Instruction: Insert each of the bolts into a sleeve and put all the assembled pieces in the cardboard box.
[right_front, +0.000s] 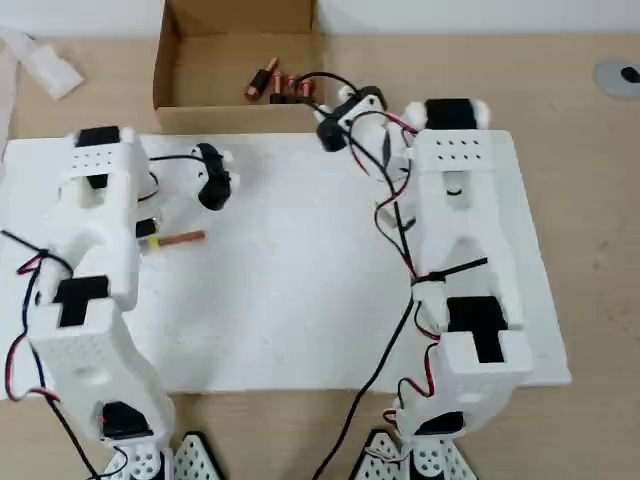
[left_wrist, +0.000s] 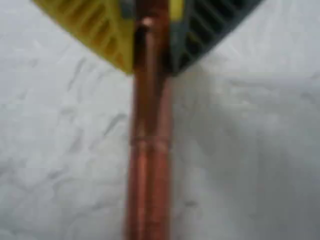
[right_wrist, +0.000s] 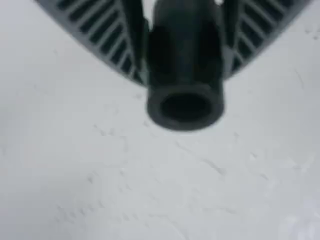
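Across the white foam worktop (right_front: 300, 300) toward 3 o'clock pointed the left gripper's (right_front: 155, 241) pinched slim copper bolt (right_front: 186, 239); right gripper (right_wrist: 185, 60) clamped a black tubular sleeve (right_wrist: 185, 107).

Wooden table (right_front: 590, 200) — white foam mat (right_front: 290, 300) across it

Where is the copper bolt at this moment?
The copper bolt is held in the left tool, over the white foam mat at the left of the high view, short of the cardboard box.

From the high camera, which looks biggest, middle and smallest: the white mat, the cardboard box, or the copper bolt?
Largest: white mat.
Middle: cardboard box.
Smallest: copper bolt, clearly tiny beside both.
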